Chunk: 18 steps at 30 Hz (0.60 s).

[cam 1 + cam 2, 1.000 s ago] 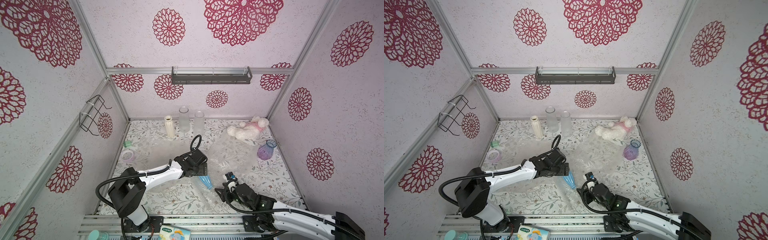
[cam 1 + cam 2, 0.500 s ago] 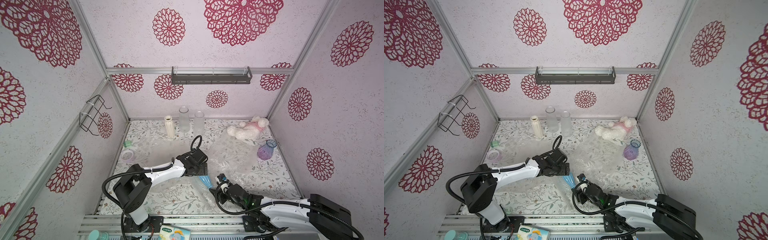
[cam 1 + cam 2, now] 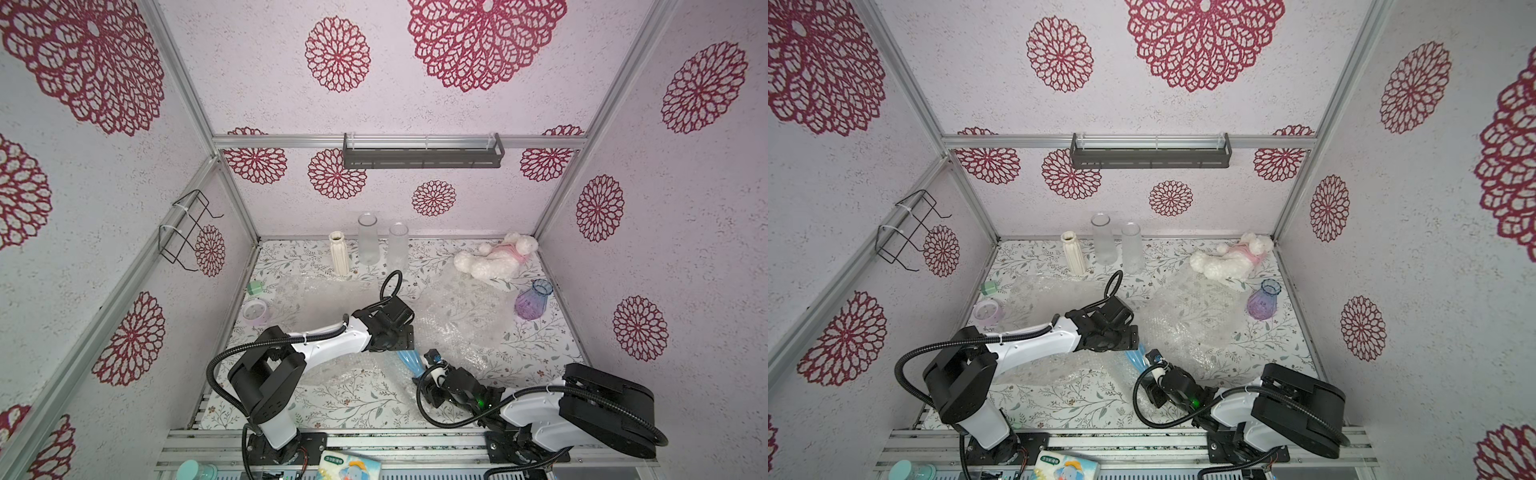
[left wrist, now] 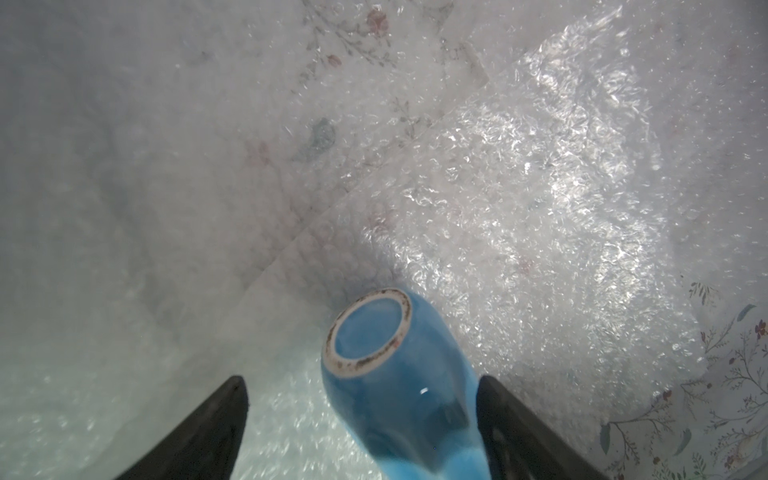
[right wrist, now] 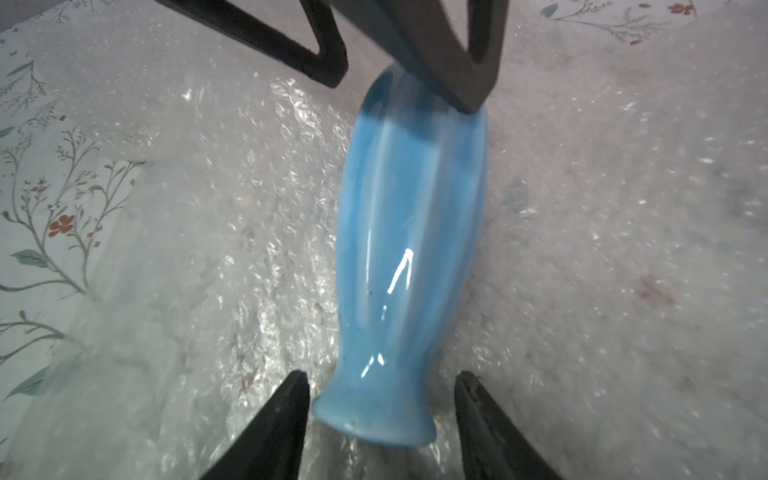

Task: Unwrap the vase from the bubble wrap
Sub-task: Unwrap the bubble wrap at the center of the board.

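Note:
A glossy blue vase [image 3: 409,359] [image 3: 1136,358] lies on its side on crinkled clear bubble wrap [image 3: 457,328] [image 3: 1183,324], bare of wrapping where it shows. My left gripper [image 3: 399,347] [image 4: 361,380] is open and straddles the vase's [image 4: 399,374] base end; one finger sits close against its side, the other stands well apart. My right gripper [image 3: 430,368] [image 5: 383,374] is open around the flared mouth of the vase [image 5: 411,249], one finger near the rim and a gap at the other. The left gripper's fingers [image 5: 469,83] show over the vase's far end.
Another bubble wrap sheet [image 3: 307,299] lies at the left. Along the back stand a white ribbed vase [image 3: 339,257] and two frosted glass cylinders [image 3: 368,239]. A plush toy [image 3: 494,259] and a purple glass vase [image 3: 532,301] are at the right; a pink roll [image 3: 255,311] at the left.
My right gripper has moved left up to the vase's mouth and its jaws have narrowed a little. The left gripper has stayed over the vase's base end.

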Motion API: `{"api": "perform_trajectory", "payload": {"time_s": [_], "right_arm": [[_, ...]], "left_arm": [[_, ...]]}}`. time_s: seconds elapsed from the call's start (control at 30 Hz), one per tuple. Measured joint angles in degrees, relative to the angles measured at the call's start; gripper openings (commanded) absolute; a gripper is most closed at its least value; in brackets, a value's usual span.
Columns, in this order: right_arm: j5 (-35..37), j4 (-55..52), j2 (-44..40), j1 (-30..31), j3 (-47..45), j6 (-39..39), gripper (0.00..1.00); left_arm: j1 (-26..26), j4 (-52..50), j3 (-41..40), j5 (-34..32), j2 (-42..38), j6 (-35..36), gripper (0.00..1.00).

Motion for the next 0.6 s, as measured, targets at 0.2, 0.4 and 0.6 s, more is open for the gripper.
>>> {"api": "perform_trajectory", "payload": {"time_s": [0.2,0.4,0.6], "right_arm": [[1.2,-1.1,-3.3,0.2,0.3,0.2,0.32],[2.3,-9.8,-13.5,0.2,0.9,0.2,0.25],[3.0,-22.5,-22.3,0.2,5.9,1.5,0.23]], "left_arm": [[0.0,-0.2,0.0,0.0,-0.9,0.1,0.89],[0.0,-0.1,0.0,0.0,-1.2,0.3,0.89],[0.0,0.0,0.0,-0.2,-1.8,0.5,0.9]]}}
